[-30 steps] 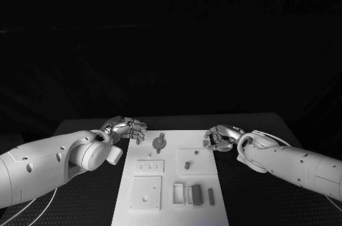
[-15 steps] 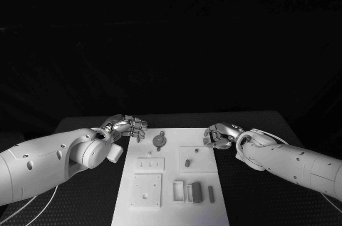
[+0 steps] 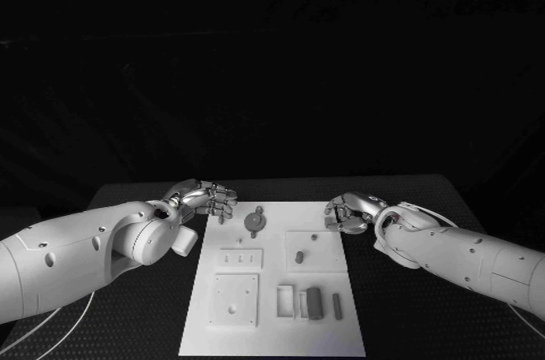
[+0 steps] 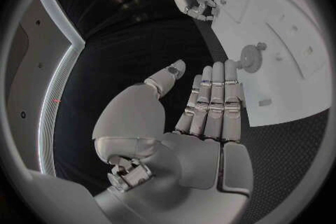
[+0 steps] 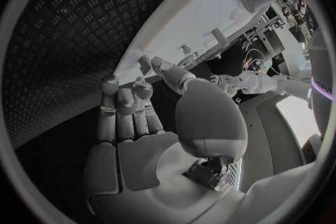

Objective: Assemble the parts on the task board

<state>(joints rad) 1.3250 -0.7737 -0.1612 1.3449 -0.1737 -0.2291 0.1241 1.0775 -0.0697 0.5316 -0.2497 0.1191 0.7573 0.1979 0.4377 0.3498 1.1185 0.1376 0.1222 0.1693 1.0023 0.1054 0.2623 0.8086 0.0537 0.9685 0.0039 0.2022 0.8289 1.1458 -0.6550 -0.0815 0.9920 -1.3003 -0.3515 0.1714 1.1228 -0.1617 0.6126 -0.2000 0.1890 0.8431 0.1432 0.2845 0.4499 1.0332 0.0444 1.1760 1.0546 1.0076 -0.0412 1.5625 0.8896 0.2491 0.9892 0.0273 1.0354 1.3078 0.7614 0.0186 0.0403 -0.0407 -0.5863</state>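
**Both hands hover at the far corners of the board, much where they were before**

The white board (image 3: 272, 281) lies in the middle of the black table (image 3: 420, 194). Its grey parts rest on it: a round piece with a stem (image 3: 254, 220) near the far edge, a small peg (image 3: 298, 257) in the square plate to the right, and upright blocks (image 3: 315, 304) at the near right.

The left hand (image 3: 207, 202) hangs over the board's far left corner, holding nothing; the left wrist view shows its fingers (image 4: 212, 102) straight and side by side, thumb apart. The right hand (image 3: 351, 213) sits at the far right edge, fingers curled loosely, nothing in them.

Compared with a second ago, both hands have hardly moved. The parts lie where they were.
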